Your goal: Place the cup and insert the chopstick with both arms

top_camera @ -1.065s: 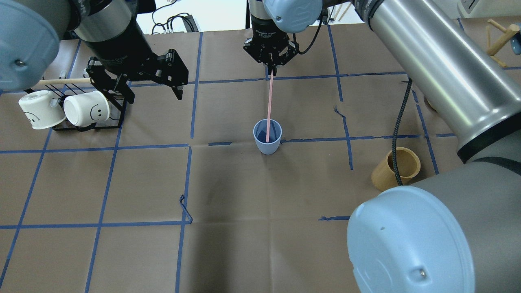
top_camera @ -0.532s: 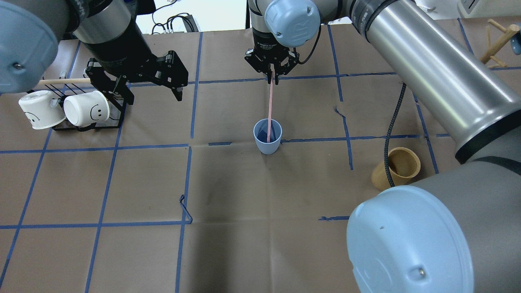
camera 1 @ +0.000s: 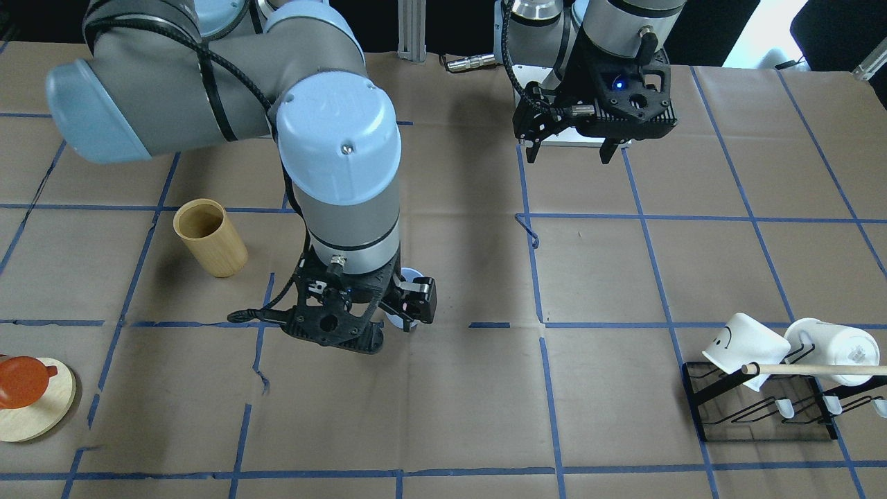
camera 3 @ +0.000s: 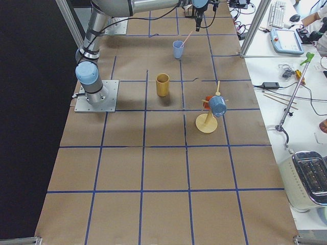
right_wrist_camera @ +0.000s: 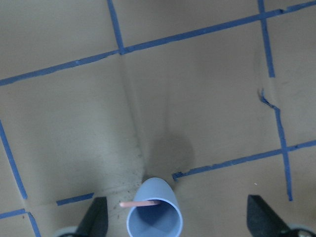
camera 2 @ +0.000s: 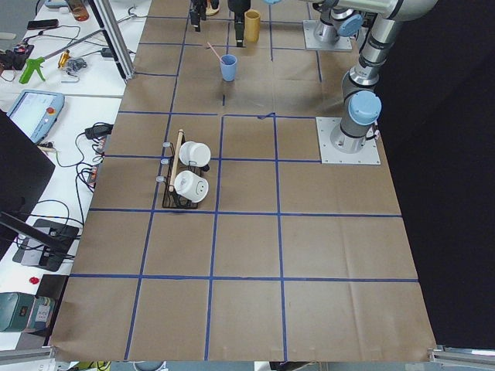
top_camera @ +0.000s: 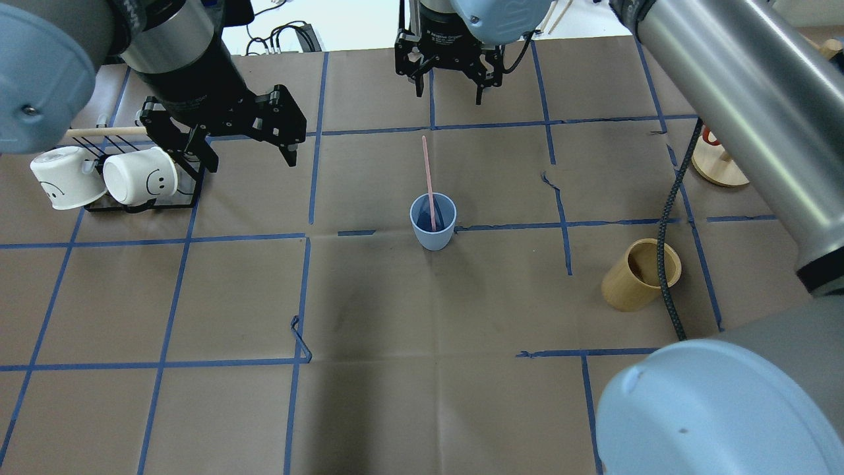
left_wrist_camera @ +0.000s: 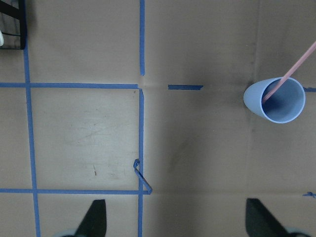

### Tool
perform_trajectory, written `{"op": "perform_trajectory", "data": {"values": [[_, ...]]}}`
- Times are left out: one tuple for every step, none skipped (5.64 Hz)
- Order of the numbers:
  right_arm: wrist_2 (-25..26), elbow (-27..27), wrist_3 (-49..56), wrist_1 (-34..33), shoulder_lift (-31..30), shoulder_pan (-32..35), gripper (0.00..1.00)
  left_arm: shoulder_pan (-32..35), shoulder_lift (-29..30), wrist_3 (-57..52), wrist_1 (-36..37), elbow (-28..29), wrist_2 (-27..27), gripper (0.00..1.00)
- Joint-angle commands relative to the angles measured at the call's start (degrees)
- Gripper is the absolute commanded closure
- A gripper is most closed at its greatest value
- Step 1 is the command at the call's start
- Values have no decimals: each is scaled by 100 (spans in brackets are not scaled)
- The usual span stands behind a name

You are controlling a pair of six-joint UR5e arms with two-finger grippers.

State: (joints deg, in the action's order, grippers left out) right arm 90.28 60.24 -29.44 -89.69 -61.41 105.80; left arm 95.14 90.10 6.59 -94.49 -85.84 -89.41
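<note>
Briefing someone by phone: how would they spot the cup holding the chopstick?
On the brown table taped into blue squares, look near the centre for the light blue cup. Unlike the tan wooden cup nearby, it has a pink chopstick leaning in it.

You have no words or numbers here that can be read. The only signs are drawn smiley faces. At the left of the overhead view there is one on the right white mug and one on the left white mug. Small white lettering on the left arm's black wrist is too fine to make out.
</note>
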Motion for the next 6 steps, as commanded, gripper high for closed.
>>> {"op": "perform_trajectory", "data": {"values": [[33,171,775,957,-745,-653,0,5,-18,0,-17,-11,3,1],[59,651,1347,1136,-1263,-1005,0,13,-36,0,-8,-64,-6,1],[7,1491,1536,1077,-1894,-1339,0,22,-36,0,-8,-82,-6,1],[-37,2360,1546,450,-2353,-1491,0,22,-45,0,-8,-82,-6,1],[-46,2752,1520,-105,-2506,-1475,0,31,-36,0,-8,-82,3,1],[-46,2730,1520,-110,-2507,-1475,0,31,-45,0,-8,-82,3,1]]}}
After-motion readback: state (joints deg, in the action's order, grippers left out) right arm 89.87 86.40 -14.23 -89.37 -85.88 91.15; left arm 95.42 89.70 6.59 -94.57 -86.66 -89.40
